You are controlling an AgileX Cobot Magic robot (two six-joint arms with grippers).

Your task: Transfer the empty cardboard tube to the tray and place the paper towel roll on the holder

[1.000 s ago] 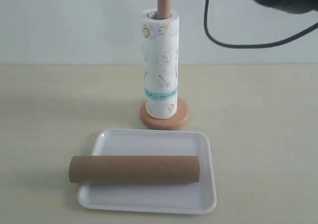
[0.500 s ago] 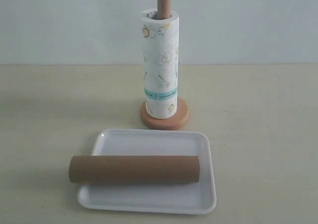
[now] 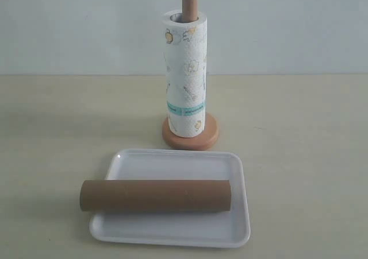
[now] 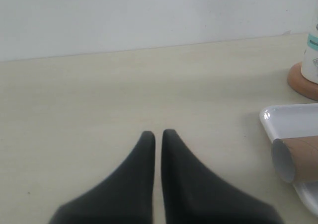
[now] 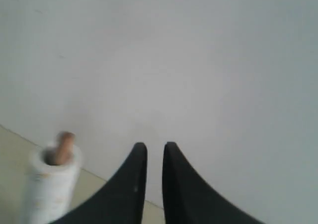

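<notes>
Left tool (image 4: pixel 158 133): pressed almost together, only a thin slit between the tips, pinching nothing. Hangs low over bare table (image 3: pixel 299 127), clear of everything. Probably parked there because no grasp is needed on that side.

Off to one side of it, near but not touching: the empty cardboard tube (image 4: pixel 298 154), lying flat with its open end turned toward this tool. Rests across the tray (image 4: pixel 288 117), its near end overhanging the rim a little and its far end inside. Lying flat keeps it from toppling, though judged free to roll along the tray floor if nudged.

Right tool (image 5: pixel 155 145): likewise nearly closed, a narrow gap, gripping nothing. Appears raised high, facing the pale wall (image 5: pixel 198 60), well apart from all the task's things. Judged a retreat height that keeps it clear of the tall stack beneath.

Lower than this tool and off to one side, blurred: the paper towel roll (image 5: pixel 49 189), upright and threaded onto the holder (image 3: pixel 190 0). Rounded pole top pokes out of the hollow core; bottom edge of the roll seems to sit on the round disc base, so the pole keeps it standing.

Judged from how things lie: both parts of the task look done.
</notes>
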